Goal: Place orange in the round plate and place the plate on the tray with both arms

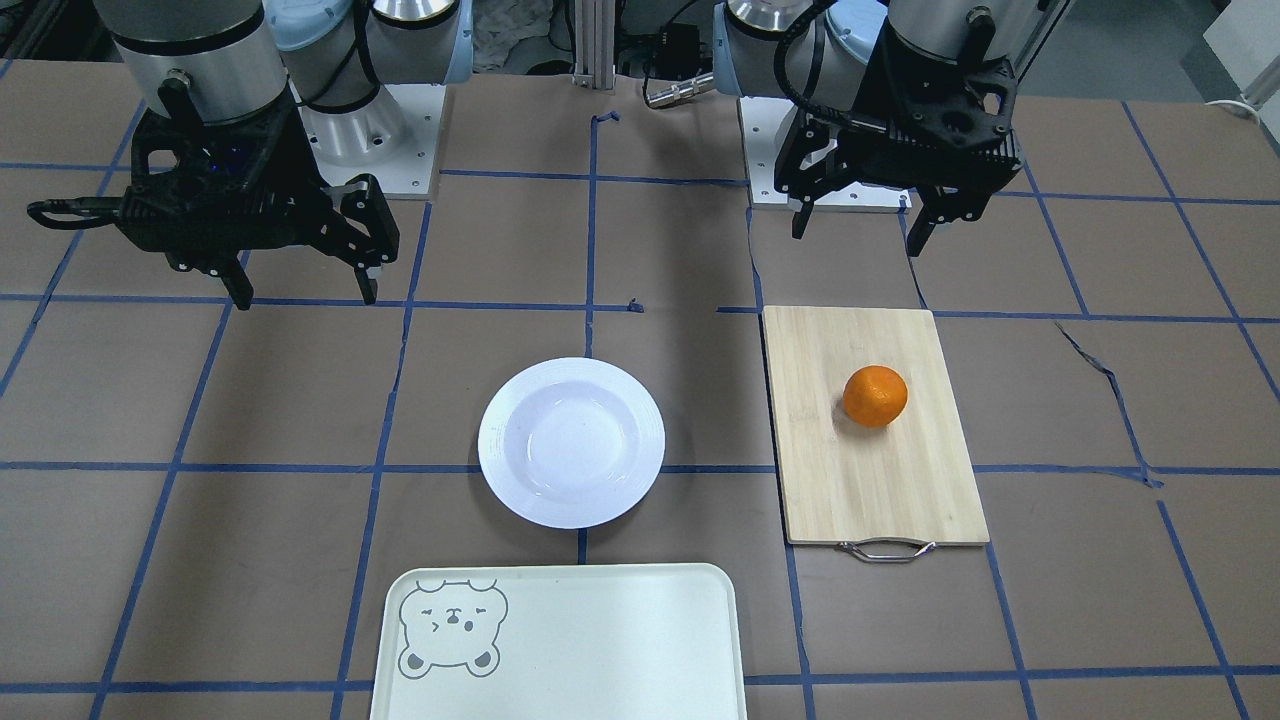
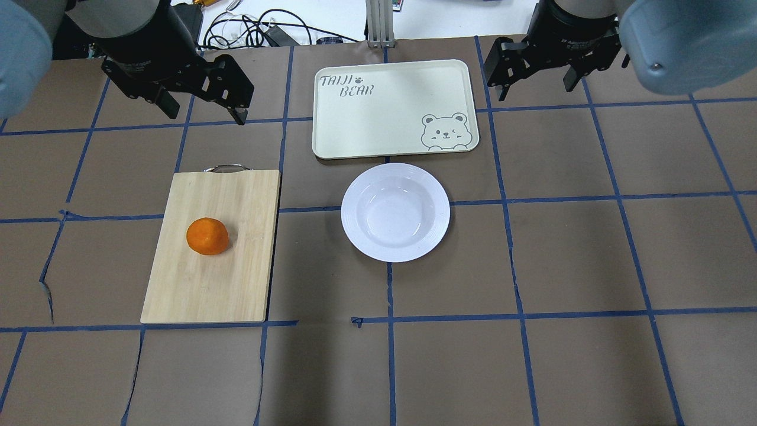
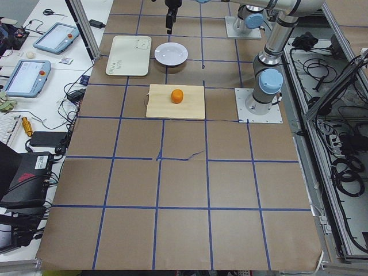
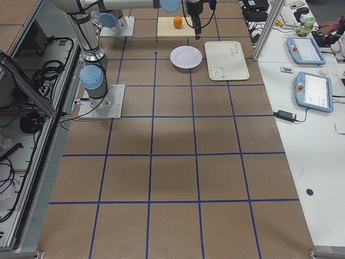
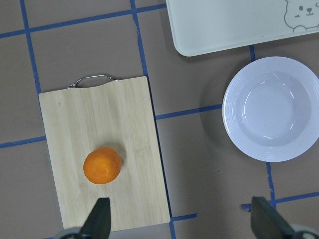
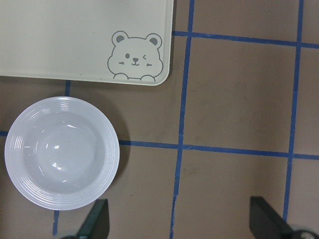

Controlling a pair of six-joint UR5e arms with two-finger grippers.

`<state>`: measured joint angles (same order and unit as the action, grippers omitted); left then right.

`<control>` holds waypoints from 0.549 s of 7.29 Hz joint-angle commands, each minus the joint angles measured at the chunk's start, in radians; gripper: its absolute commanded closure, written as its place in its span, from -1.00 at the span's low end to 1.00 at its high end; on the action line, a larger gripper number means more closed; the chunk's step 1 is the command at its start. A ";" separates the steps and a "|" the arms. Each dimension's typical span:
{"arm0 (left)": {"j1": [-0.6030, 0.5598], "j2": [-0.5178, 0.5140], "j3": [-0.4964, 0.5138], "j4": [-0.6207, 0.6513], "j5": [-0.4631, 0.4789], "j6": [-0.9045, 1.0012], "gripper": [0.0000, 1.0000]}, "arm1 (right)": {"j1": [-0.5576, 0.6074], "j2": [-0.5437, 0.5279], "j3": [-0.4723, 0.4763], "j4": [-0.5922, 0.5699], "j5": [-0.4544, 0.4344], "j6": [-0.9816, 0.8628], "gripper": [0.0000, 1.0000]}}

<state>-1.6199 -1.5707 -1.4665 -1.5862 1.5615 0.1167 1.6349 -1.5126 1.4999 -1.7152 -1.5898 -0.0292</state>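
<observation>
The orange (image 2: 207, 236) is sitting about mid-board on the cutting board (image 2: 236, 278), slightly toward its handle end, on the left half of the table (image 2: 591, 266). The left gripper (image 2: 205, 112) is hanging high above that side with fingers spread wide and holding nothing. In its wrist view the orange is lying just ahead of one fingertip, well off the gap's centre. I judge the left arm is the nearer one, needing a sideways shift before dropping. Being round, the orange is offering no preferred closing axis. The right gripper (image 2: 535, 86) is hovering likewise spread and empty. The plate (image 2: 395, 213) is resting empty near mid-table, just beside the middle of the tray's (image 2: 384, 112) near long edge, not touching.
</observation>
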 commanded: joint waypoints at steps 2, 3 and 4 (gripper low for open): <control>0.000 0.001 0.003 0.000 0.003 0.000 -1.00 | -0.009 -0.003 0.000 0.011 0.001 0.008 -1.00; 0.000 -0.002 0.003 0.000 -0.001 0.000 -1.00 | -0.009 -0.003 0.000 0.009 0.001 0.008 -1.00; 0.000 -0.002 0.003 0.002 -0.006 0.000 -1.00 | -0.009 -0.003 0.000 0.011 0.001 0.008 -1.00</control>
<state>-1.6199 -1.5713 -1.4640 -1.5858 1.5605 0.1166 1.6265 -1.5152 1.5002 -1.7052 -1.5892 -0.0218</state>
